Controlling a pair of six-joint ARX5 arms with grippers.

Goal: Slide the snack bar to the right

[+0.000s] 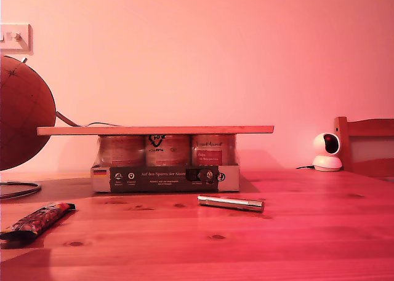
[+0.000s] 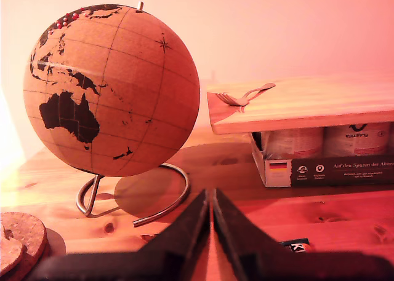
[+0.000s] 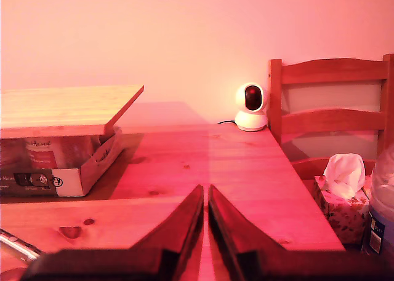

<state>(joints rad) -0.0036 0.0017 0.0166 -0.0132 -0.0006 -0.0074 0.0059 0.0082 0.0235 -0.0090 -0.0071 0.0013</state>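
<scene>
Snack bar lies on the table at the exterior view's left, metallic cylinder well apart. Only wrist views show my first gripper and second gripper, jaws closed, empty.

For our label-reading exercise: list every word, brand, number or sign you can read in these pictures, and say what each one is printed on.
"Auf den Spuren der Ahne…", cut off: dark front strip of the cardboard tray of cans.
German flag sign: same strip.
"K", white, cut off: dark snack bar wrapper end.
Partly legible lettering, perhaps "PLASTIKA": white can.
Red label text on another can: too blurred.
Round icons on the strip: too small.
Cork globe: map outlines only, no readable words.
</scene>
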